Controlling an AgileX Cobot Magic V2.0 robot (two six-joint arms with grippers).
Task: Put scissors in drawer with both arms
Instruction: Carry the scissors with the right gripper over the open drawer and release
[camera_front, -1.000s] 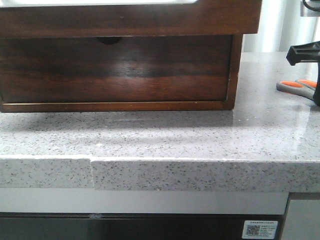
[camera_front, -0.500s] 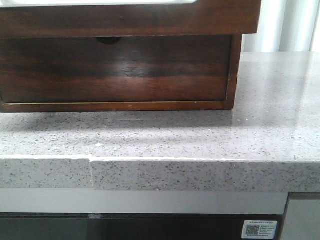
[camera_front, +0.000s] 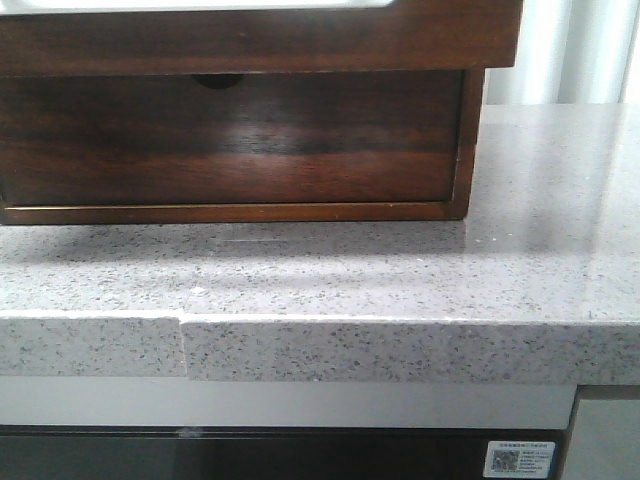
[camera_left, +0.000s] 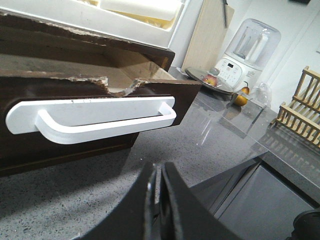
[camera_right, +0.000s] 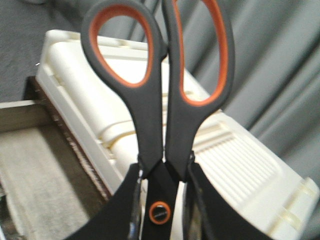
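The grey-handled scissors (camera_right: 150, 115) with orange-lined loops are gripped near their pivot by my right gripper (camera_right: 163, 172), handles pointing away from the wrist. They hang above the open drawer (camera_right: 30, 165), next to its side wall. In the left wrist view the drawer (camera_left: 30, 90) is pulled out, with a white handle (camera_left: 95, 117) on its front. My left gripper (camera_left: 157, 172) is shut and empty over the countertop, just in front of the handle. In the front view the drawer front (camera_front: 300, 40) juts out above the lower notched drawer (camera_front: 230, 140); neither gripper shows there.
A white plastic tray (camera_right: 225, 160) lies on top of the cabinet. On the counter beyond the cabinet stand a blender (camera_left: 247, 50), a wooden board (camera_left: 210, 35), a plate with fruit (camera_left: 212, 82) and a dish rack (camera_left: 300, 110). The counter's front edge (camera_front: 400, 345) is close.
Earlier my right gripper held the scissors at the right edge of the front view; it has since left that view. The cabinet and drawer have not moved.
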